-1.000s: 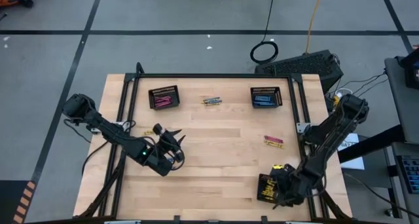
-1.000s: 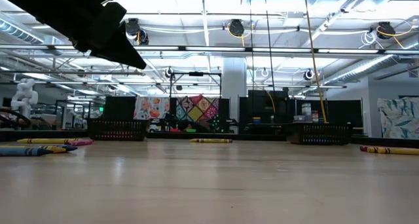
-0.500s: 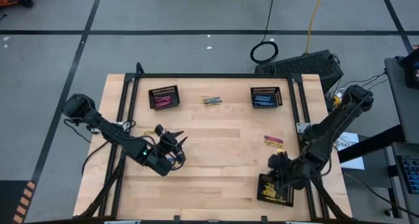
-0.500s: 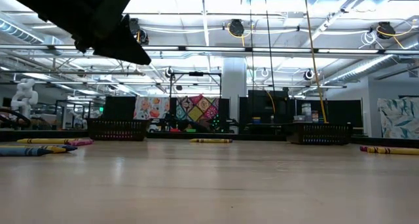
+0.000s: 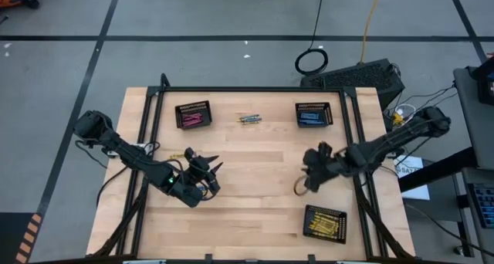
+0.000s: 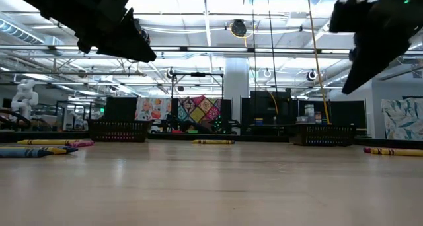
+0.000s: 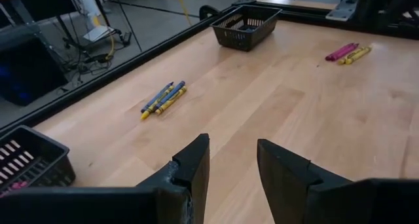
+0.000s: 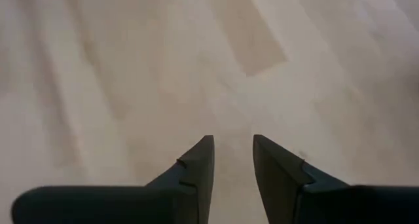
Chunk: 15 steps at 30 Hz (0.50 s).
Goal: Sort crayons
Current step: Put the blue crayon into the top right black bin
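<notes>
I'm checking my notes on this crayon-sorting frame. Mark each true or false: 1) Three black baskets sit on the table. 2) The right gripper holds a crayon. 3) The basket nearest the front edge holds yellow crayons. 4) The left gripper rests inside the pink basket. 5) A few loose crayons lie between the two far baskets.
1) True: the pink basket, blue basket and yellow basket.
2) False: the right gripper has its fingers apart over bare wood, nothing between them.
3) True.
4) False: the left gripper is above the open table, clear of that basket.
5) True: loose crayons lie there.
</notes>
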Each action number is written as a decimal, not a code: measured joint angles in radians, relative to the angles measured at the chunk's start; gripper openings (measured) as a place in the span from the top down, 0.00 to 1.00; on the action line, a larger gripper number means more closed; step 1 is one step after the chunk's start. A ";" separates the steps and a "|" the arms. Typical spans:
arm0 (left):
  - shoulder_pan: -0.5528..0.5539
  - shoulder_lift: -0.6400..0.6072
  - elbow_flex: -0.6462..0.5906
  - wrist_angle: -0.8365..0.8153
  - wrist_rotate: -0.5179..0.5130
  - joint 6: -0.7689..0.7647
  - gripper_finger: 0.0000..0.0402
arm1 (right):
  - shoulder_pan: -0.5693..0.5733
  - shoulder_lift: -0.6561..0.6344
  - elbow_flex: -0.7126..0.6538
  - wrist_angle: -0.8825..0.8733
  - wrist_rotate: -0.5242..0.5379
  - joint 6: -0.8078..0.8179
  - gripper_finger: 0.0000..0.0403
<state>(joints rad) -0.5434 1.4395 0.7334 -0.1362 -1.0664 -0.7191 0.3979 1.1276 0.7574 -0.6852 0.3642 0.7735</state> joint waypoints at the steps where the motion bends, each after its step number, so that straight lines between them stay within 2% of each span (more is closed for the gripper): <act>1: 0.000 0.000 0.000 0.000 0.000 0.001 0.67 | -0.031 0.000 0.000 -0.014 -0.014 -0.016 0.76; 4: 0.006 0.000 0.000 -0.005 0.000 0.001 0.67 | -0.123 0.003 0.000 -0.012 -0.029 -0.095 0.72; 6: 0.016 0.000 0.000 -0.007 0.000 0.001 0.67 | -0.177 0.020 0.000 0.049 -0.032 -0.170 0.68; 10: 0.036 0.000 0.000 -0.009 0.000 0.002 0.67 | -0.232 0.081 0.000 0.265 -0.056 -0.337 0.63; 15: 0.067 0.000 0.000 -0.008 0.000 0.002 0.67 | -0.234 0.204 0.000 0.568 -0.066 -0.497 0.60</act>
<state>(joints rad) -0.4767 1.4395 0.7334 -0.1440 -1.0661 -0.7166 0.1639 1.3317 0.7579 -0.1167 0.2979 0.2761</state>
